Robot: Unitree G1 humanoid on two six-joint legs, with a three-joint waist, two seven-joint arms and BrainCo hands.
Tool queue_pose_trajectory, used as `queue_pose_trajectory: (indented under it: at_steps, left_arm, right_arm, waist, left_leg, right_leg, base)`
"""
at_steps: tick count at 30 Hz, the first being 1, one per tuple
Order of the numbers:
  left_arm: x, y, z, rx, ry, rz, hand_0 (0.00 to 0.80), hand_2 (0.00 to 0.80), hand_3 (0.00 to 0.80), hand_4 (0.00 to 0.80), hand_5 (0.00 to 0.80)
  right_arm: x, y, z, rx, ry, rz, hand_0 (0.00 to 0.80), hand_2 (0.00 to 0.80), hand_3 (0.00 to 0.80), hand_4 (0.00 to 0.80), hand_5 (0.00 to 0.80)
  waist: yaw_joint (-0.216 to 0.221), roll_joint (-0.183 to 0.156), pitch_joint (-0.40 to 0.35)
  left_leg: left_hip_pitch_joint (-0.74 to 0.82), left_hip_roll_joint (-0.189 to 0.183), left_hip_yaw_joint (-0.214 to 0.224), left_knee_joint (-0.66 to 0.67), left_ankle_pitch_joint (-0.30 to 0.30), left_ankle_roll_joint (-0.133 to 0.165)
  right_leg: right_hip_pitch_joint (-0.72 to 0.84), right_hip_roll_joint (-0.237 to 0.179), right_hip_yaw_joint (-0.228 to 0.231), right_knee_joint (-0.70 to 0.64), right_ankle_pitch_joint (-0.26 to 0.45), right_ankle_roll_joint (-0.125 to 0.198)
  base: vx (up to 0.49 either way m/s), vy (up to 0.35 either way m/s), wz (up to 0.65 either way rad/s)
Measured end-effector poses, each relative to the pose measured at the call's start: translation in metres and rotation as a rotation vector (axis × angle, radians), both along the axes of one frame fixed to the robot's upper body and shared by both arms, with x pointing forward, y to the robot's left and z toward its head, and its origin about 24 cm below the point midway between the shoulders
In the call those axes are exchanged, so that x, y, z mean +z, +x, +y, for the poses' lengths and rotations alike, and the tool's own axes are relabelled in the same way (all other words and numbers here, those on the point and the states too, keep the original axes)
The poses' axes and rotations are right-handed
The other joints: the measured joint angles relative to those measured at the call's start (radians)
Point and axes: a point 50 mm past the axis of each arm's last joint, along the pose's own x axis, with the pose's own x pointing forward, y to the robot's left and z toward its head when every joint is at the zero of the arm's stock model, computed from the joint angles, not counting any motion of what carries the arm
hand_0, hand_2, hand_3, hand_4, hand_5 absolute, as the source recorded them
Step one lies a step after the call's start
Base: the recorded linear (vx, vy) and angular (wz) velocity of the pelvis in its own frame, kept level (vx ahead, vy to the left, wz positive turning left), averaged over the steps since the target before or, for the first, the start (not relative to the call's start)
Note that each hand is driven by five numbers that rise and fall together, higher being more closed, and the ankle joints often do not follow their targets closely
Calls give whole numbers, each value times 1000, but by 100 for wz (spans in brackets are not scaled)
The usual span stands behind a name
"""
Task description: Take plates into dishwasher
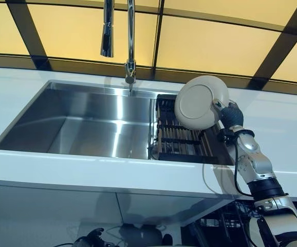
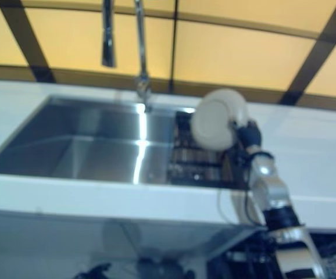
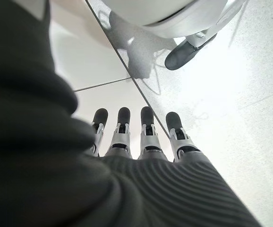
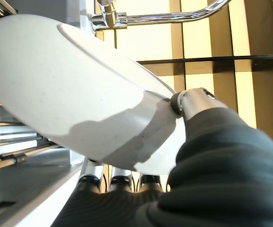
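While robot hand (image 1: 232,114) grips plate (image 1: 200,102)

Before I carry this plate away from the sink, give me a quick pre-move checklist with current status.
1. Grip: right hand pinches the round cream plate at its rim, thumb on one face, fingers behind. Ok.
2. Plate clear of the black slatted drying rack: lifted above it. Ok.
3. Clearance from the chrome faucet: plate sits to its right, apart. Ok.
4. Left hand: fingers straight, empty, pointing at the floor. Ok.
5. Dishwasher open and ready: only dark racks show under the white counter. Cannot tell.
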Motion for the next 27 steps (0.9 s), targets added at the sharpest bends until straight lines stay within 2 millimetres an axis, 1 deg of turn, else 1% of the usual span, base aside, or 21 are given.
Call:
queue_pose_trajectory:
  at_steps: [9, 13, 15, 16, 21, 23, 24, 27]
  left_arm:
    - [-2, -8, -1, 5, -6, 13, 0, 0, 0, 0, 0]
    - [-2, -10, -2, 13, -13, 4, 0, 0, 0, 0, 0]
    - [-3, -11, -1, 16, -9, 1, 0, 0, 0, 0, 0]
    - [-3, -14, 0, 25, -8, 2, 0, 0, 0, 0, 0]
    - [-4, -18, 0, 40, -8, 4, 0, 0, 0, 0, 0]
    - [-4, -19, 0, 42, -7, 5, 0, 0, 0, 0, 0]
    - [-4, -21, 0, 43, -6, 10, 0, 0, 0, 0, 0]
    - [-6, -24, -1, 48, -7, 20, 0, 0, 0, 0, 0]
  right_arm:
    - [-12, -7, -2, 13, 9, 31, 800, 800, 800, 800, 800]
    - [-16, -19, 2, 46, 9, 18, 800, 800, 800, 800, 800]
    - [-16, -24, 2, 56, 13, 8, 800, 800, 800, 800, 800]
    - [-17, -27, 2, 56, 21, 3, 800, 800, 800, 800, 800]
    - [-20, -41, -15, 9, 38, -20, 800, 800, 800, 800, 800]
    - [-21, -44, -17, 8, 44, -26, 800, 800, 800, 800, 800]
    - [-21, -44, -16, 20, 56, -28, 800, 800, 800, 800, 800]
    - [-21, -46, -16, 31, 73, -32, 800, 800, 800, 800, 800]
  waist:
    - [-2, 12, -32]
    - [-6, 15, -35]
    - [-13, 15, -35]
    - [-25, 15, -36]
    - [-31, 15, -46]
    - [-36, 16, -47]
    - [-53, 17, -49]
    - [-59, 20, -56]
  left_leg:
    - [0, 0, 1, -1, 0, 0]
    - [-1, 0, 1, -1, -1, 0]
    - [-1, 0, 1, -1, -1, 0]
    - [-1, -1, 2, -1, -1, 0]
    - [-1, 1, 17, -1, -2, -1]
    - [-1, 1, 21, -1, -2, -1]
    - [-1, 0, 24, -1, -2, -1]
    - [0, 1, 32, -2, -3, -1]
  right_leg:
    - [-1, -1, 0, -2, -2, 3]
    - [-2, -1, 1, -2, -2, 3]
    - [-2, -1, 1, -2, -2, 3]
    - [-2, -1, 2, -2, -2, 3]
    - [-11, 0, 19, -2, 0, 3]
    - [-14, 0, 23, -2, 1, 3]
    - [-15, 0, 25, -2, 2, 3]
    - [-18, 1, 33, -3, 4, 3]
  base:
    - [7, 3, 0]
    - [0, 0, 0]
    - [0, 0, 0]
    - [0, 10, -4]
    - [-6, 5, -9]
    - [-3, -1, -6]
    - [-1, -3, -5]
    - [-3, -6, -8]
